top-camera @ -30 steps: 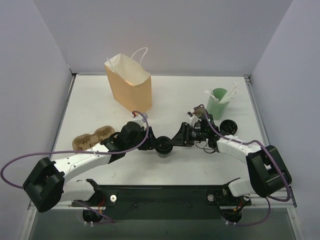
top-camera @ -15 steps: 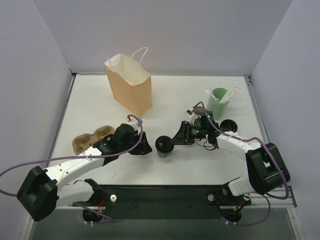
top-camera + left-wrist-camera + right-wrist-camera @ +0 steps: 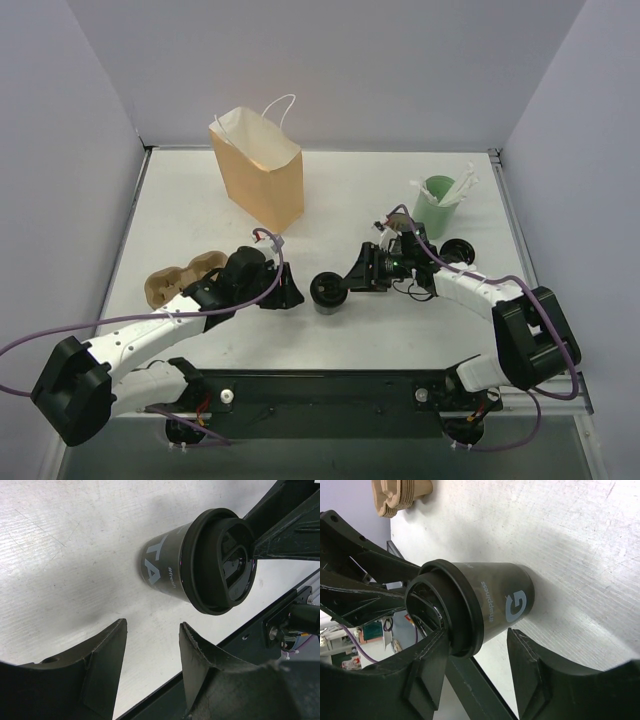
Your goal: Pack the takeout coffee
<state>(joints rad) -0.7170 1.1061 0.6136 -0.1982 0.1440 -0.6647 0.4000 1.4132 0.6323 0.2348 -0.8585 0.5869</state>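
The takeout coffee (image 3: 328, 291), a short dark cup with a black lid, stands upright on the white table between my two grippers. My left gripper (image 3: 292, 296) is open and empty, a little to the cup's left. In the left wrist view the cup (image 3: 165, 570) stands clear beyond the fingertips of the left gripper (image 3: 152, 630). My right gripper (image 3: 352, 280) is open at the cup's right side. In the right wrist view the cup (image 3: 505, 605) sits just past the tips of the right gripper (image 3: 476, 637), and one finger (image 3: 427, 665) meets the lid's rim.
A tall tan paper bag (image 3: 260, 180) stands open at the back left. A brown pulp two-cup tray (image 3: 185, 275) lies at the left, also in the right wrist view (image 3: 400, 495). A pale green cup with white sticks (image 3: 435, 205) stands back right, with a small black round object (image 3: 458, 250) beside it.
My left gripper has drawn back to the left, away from the cup it was against a second ago. The cup and my right gripper have stayed in place.
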